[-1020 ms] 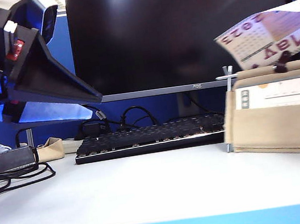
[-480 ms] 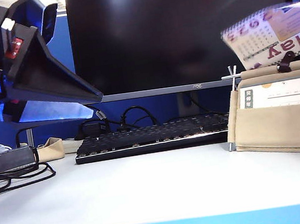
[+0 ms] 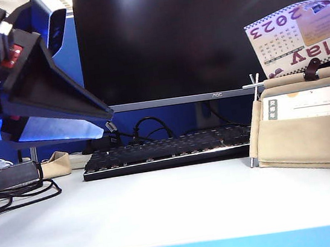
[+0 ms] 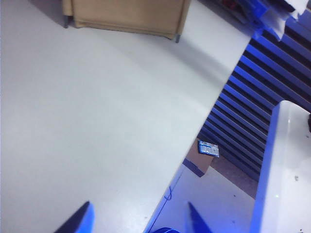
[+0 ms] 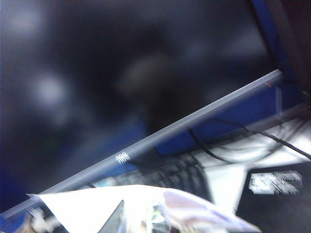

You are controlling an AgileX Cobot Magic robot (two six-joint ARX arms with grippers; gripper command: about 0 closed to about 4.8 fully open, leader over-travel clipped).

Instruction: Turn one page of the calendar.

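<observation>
The calendar (image 3: pixel 312 131) stands on the table at the right: a beige pouch on a thin silver rod frame (image 3: pixel 255 117), with a dark strap (image 3: pixel 311 69) on top. The page (image 3: pixel 299 35) stands lifted above it, its reverse showing upside-down brown lettering. In the right wrist view the white page (image 5: pixel 87 208) lies across my right gripper (image 5: pixel 146 223). Only one dark finger (image 5: pixel 118 221) shows there, so its grip is unclear. My left gripper (image 3: pixel 107 120) hangs open far left, well away from the calendar pouch (image 4: pixel 126 14), with nothing between its fingers.
A black monitor (image 3: pixel 202 33) fills the back, with a black keyboard (image 3: pixel 162 151) below it. Cables (image 3: pixel 16 195) and a dark box (image 3: pixel 7 176) lie at the left. The table's edge (image 4: pixel 194 145) drops to the floor, where a small box (image 4: pixel 208 149) sits.
The page has swung from bent low toward the right to standing more upright above the calendar. The calendar frame has shifted slightly right. The left gripper has barely moved.
</observation>
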